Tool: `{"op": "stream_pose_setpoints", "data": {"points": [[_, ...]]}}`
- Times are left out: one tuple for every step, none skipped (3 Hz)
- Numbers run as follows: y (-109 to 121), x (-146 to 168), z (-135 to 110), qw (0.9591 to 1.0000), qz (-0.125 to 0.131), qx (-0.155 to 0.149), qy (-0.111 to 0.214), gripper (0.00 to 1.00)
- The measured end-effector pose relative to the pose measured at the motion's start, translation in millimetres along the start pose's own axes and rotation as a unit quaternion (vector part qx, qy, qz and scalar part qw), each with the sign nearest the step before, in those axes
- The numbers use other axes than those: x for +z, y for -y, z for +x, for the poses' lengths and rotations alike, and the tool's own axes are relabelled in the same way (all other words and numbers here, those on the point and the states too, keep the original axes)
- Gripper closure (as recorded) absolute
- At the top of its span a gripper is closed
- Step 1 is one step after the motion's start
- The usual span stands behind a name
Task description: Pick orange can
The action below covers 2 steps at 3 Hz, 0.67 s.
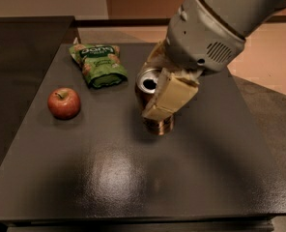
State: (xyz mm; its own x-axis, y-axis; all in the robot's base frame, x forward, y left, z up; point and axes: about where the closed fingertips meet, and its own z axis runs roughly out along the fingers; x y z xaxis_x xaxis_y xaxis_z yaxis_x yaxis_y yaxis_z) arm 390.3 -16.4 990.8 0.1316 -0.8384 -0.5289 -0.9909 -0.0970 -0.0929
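The orange can point(147, 83) is a small dark brownish-orange can with a silver top, near the middle of the dark table point(109, 182). My gripper point(151, 92) comes in from the upper right and is shut on the can. One tan finger point(170, 95) lies across its front and the other shows behind it. The can's lower end point(158, 125) shows below the finger. It looks slightly tilted and well above the tabletop, with a shadow under it.
A red apple point(64, 103) sits on the left of the table. A green snack bag point(98, 64) lies at the back left. The table's right edge borders a tan floor point(264, 66); its front edge is near the bottom of the view.
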Motion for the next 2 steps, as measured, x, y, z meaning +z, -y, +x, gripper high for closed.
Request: {"op": "stream_pose_setpoints", "data": {"points": [[12.3,-13.9,-1.8,0.9997,0.019,0.015,0.004,1.00],[12.3,-13.9,-1.8,0.9997,0.019,0.015,0.004,1.00]]}}
